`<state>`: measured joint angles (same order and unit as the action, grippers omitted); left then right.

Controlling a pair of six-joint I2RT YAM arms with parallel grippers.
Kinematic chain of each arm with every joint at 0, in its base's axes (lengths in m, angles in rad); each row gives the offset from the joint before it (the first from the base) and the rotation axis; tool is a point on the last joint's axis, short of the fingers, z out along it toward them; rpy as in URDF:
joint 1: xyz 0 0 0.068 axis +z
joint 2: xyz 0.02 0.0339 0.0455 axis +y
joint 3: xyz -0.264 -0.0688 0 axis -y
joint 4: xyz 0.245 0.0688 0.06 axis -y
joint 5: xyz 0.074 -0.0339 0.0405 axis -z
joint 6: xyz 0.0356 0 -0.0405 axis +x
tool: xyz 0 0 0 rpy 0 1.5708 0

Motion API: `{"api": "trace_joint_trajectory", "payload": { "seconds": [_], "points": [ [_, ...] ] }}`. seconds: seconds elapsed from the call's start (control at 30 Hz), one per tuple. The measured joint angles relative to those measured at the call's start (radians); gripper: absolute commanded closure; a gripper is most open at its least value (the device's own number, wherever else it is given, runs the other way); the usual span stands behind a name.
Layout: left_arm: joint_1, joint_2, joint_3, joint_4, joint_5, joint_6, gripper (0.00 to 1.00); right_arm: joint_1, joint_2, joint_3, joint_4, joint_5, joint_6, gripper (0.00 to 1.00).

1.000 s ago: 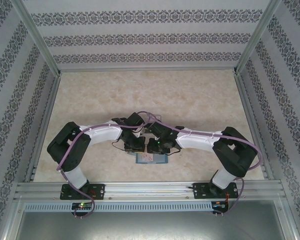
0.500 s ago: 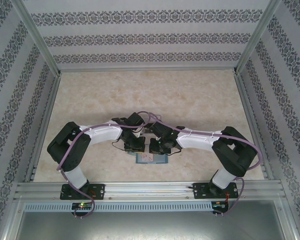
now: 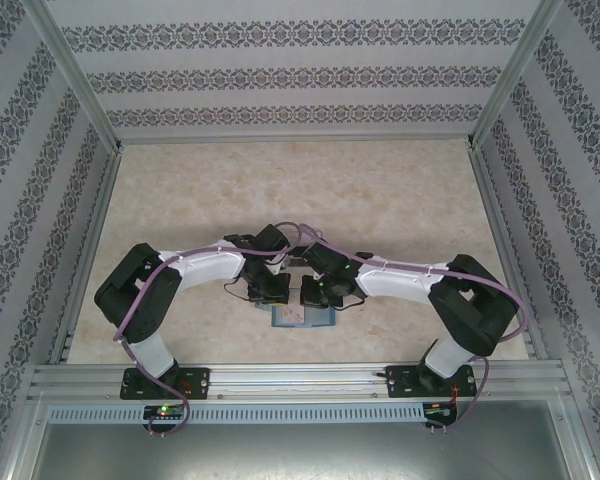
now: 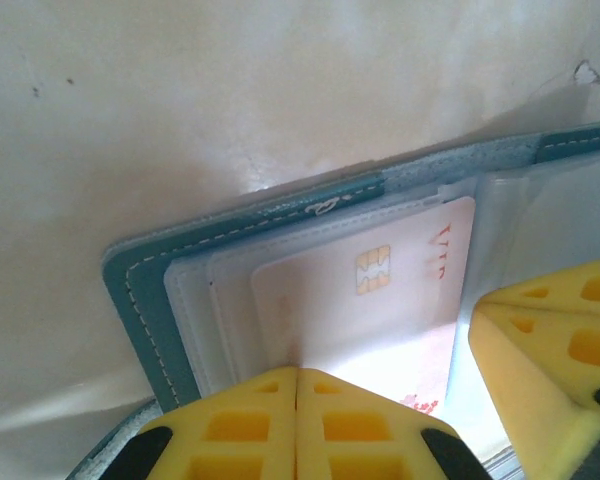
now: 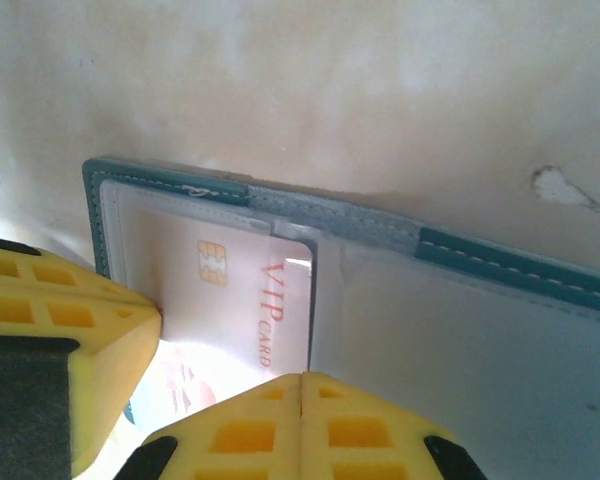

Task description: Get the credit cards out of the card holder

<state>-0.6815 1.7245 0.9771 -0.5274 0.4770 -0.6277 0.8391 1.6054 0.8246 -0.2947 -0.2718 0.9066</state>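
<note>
At the near edge, a metal rail (image 3: 300, 375) carries the bases of both arms. The arms bend inward, and their wrists meet just beyond the rail, low over the middle of the surface (image 3: 380, 200).

The card holder (image 3: 300, 320) lies open and flat on the surface under the two wrists, close to the near edge. It is teal with pale stitching and has clear sleeves inside.

From its own wrist view, the left gripper (image 4: 298, 385) has its yellow fingers pressed together with no gap, their tips resting on the near part of the open card holder. The right gripper (image 5: 302, 388) is closed the same way. Its fingertips sit at the near corner of a card, by the fold between the two halves. The pictures do not show whether either gripper has pinched anything thin. Each wrist view also shows one yellow finger of the other gripper just beside its own.

The card (image 4: 360, 300) is pale, with a gold chip and red "VIP" lettering. It sits inside a clear sleeve on one half of the card holder. The other half shows a clear, pale sleeve whose contents I cannot make out.

Beyond the card holder the beige marbled surface runs back to walls (image 3: 300, 80) papered in a grey striped floral pattern.
</note>
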Motion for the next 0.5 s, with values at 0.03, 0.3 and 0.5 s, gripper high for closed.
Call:
{"api": "trace_joint_trajectory", "payload": {
  "seconds": [0.03, 0.3, 0.5],
  "points": [
    [0.0, 0.0, 0.0, 0.0, -0.001, 0.0, 0.91, -0.003, -0.005, -0.004, -0.001, 0.0, -0.001, 1.0],
    [0.0, 0.0, 0.0, 0.0, -0.003, 0.0, 0.91, -0.015, -0.039, -0.016, -0.001, -0.01, -0.017, 0.84],
    [0.0, 0.0, 0.0, 0.0, -0.003, 0.0, 0.91, -0.019, -0.039, -0.026, 0.052, -0.06, -0.015, 0.78]
  ]
}}
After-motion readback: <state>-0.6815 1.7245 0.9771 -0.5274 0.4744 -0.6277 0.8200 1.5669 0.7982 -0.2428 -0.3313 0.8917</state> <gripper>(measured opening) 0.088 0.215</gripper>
